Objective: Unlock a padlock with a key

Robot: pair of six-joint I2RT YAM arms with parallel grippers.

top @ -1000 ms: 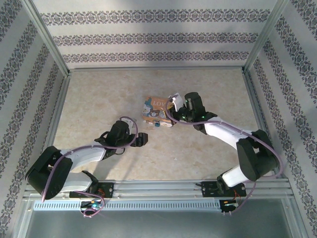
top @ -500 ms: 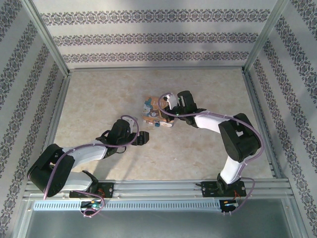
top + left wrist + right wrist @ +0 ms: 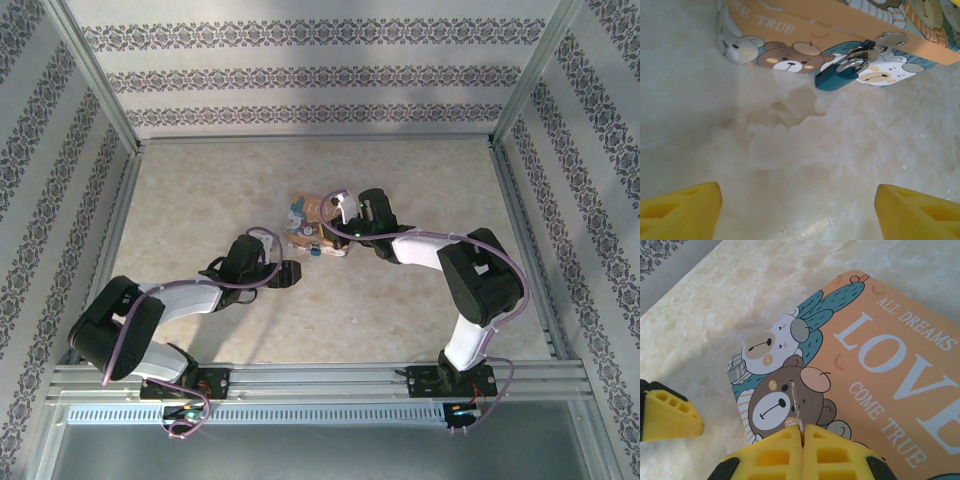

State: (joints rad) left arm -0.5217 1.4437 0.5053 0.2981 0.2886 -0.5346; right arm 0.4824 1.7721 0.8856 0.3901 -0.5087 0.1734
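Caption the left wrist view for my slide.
Open left gripper faces the teal-blue padlock hooked through the latch of the orange bear-print box on a pale marbled table.

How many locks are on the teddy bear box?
1. The padlock hangs from the silver clasp on the front side of the box, next to a brown bear picture. The box's back and far sides are hidden, so another could be there.

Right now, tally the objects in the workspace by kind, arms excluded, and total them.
Orange LOVE picture box: 1
Teal padlock: 1
Key, pinched in the right gripper: 1
Total: 3
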